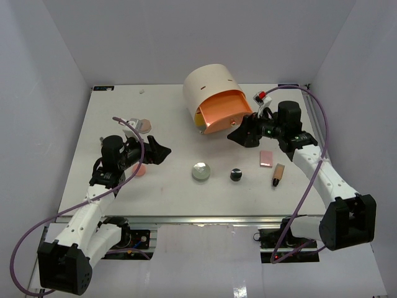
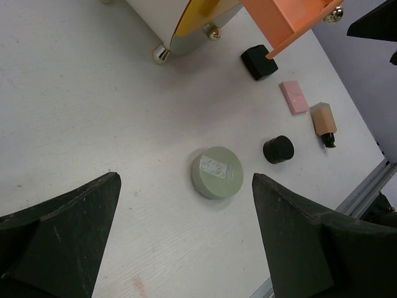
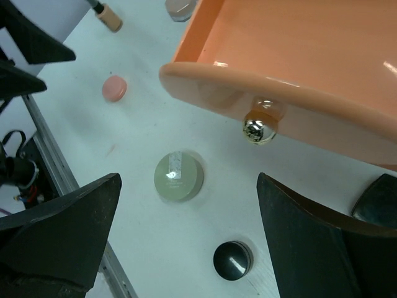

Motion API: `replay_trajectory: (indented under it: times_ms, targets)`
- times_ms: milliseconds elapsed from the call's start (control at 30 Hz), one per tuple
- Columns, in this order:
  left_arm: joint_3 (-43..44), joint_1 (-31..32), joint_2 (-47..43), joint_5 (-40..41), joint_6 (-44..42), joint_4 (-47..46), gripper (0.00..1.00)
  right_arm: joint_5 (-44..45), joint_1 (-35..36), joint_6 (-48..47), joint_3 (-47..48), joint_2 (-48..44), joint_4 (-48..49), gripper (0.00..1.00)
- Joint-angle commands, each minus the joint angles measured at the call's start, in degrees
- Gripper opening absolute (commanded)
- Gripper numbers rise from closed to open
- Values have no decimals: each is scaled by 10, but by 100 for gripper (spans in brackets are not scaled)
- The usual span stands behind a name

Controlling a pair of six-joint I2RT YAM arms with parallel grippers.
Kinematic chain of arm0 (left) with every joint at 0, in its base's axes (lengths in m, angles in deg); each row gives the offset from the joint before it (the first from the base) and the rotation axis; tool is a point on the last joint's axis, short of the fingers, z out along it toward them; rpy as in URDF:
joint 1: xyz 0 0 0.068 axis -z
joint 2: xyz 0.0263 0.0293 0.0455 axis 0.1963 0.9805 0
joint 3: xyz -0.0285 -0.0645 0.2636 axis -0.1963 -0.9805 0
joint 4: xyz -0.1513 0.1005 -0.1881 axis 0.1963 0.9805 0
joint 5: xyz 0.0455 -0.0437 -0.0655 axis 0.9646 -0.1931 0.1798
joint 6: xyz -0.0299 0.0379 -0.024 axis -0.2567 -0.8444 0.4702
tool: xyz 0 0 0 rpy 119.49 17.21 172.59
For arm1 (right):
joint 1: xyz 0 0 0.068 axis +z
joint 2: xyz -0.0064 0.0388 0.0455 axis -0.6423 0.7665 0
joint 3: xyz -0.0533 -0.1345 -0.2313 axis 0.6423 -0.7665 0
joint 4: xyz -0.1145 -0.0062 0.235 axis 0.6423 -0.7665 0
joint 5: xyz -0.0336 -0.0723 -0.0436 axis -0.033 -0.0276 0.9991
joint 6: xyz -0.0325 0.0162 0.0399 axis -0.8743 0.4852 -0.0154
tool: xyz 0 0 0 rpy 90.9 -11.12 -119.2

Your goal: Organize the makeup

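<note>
Could have shoved drum [image 1: 208, 87] askew by clipping open drawer [image 1: 223, 112] or its knob [image 3: 255, 128] with right gripper [image 1: 242, 131] just beside it; could have skidded compact [image 1: 201, 171] across smooth table [image 1: 124, 118] or rolled tube [image 1: 278, 174] off. Found both sets of jaws wide, holding nothing, left gripper [image 1: 160, 151] included. Found makeup loose on table in front of drum; none seen in drawer. Logged drum as matte cream cylinder; drawer as glossy orange plastic, shiny ball knob; compact as flat silver-white puck; tube as tan, black-capped; palette [image 1: 267, 158] as thin pink slab; jar [image 1: 236, 174] as glossy black, round; disc [image 1: 139, 169] as pink, near left gripper.
</note>
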Motion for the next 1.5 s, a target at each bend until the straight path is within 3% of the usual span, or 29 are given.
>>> replay_trajectory:
  times_ms: [0,233,367,567,733,833,967,1267,1433,1467]
  targets:
    - [30,13,20,-28,1,5,98,-83,-9,-130,-6,-35,-50,98]
    - [57,89,58,21,0,58,95,-112,-12,-321,-25,-96,-197,98]
    - [74,140,70,68,16,100,95,-109,-12,-382,-61,-122,-230,98]
    - [94,219,67,147,17,157,95,-32,16,-460,-112,-118,-256,98]
    - [88,222,31,161,2,162,98,120,100,-466,-146,-87,-212,99]
    - [74,221,22,166,0,153,98,198,137,-440,-164,-67,-167,91]
    - [57,222,17,167,-2,140,98,277,163,-411,-168,-25,-112,90]
    - [57,222,12,169,-6,137,98,306,180,-382,-129,66,-89,90]
    - [56,222,7,169,-6,136,98,292,182,-384,-131,84,-84,99]
    - [56,222,6,168,-6,135,98,286,182,-387,-131,87,-83,96]
